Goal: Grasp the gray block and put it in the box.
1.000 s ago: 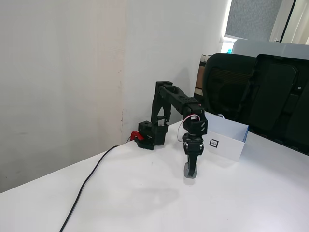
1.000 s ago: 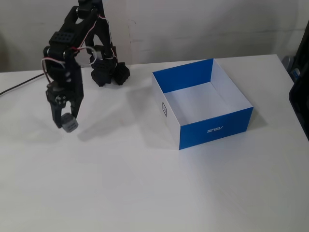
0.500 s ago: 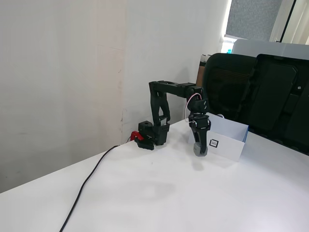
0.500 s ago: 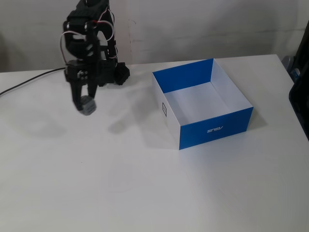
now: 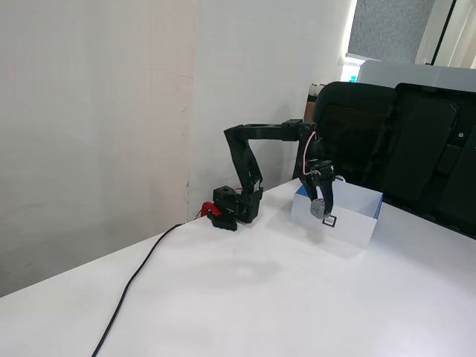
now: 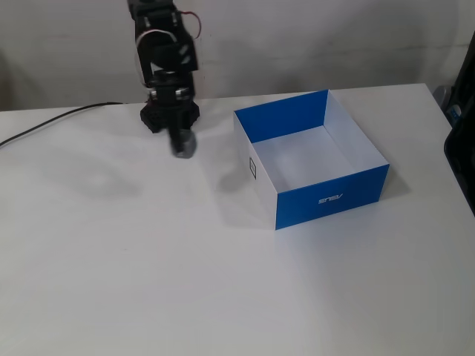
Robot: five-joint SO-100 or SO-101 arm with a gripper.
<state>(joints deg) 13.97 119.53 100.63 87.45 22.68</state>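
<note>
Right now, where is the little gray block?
The block is pinched in the pincer, up off the table. In both fixed views it hangs just left of the box, not over it yet.

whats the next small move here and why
Probably carry the gray block further toward the box, to the right in this fixed view. The gripper holds it above the table, short of the box's near wall, so releasing now would likely miss.
</note>
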